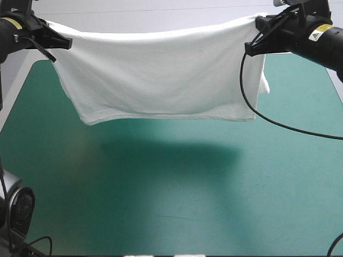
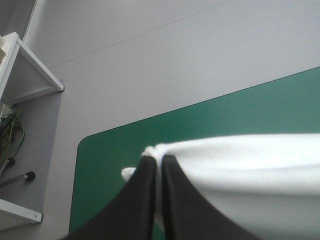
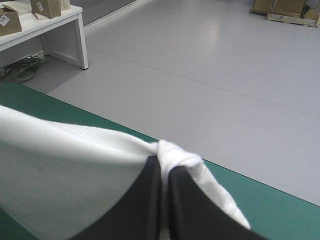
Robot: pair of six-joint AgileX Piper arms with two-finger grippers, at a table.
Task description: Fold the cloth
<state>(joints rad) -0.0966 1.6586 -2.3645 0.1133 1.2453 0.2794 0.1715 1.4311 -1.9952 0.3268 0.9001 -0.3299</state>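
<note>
The white short-sleeved T-shirt (image 1: 161, 75) hangs wide like a curtain over the far half, blocking the way there. The flat teal-green table cover (image 1: 177, 203) in front of it is open room.

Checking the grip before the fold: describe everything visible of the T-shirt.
The T-shirt is white, thin soft fabric, held up as a wide hanging sheet above the teal-green table. The left gripper and right gripper each pinch one upper corner, shut on it. The top edge sags between them; the lower hem hangs free, its shadow on the table. A loose flap dangles beside the right gripper.
</note>
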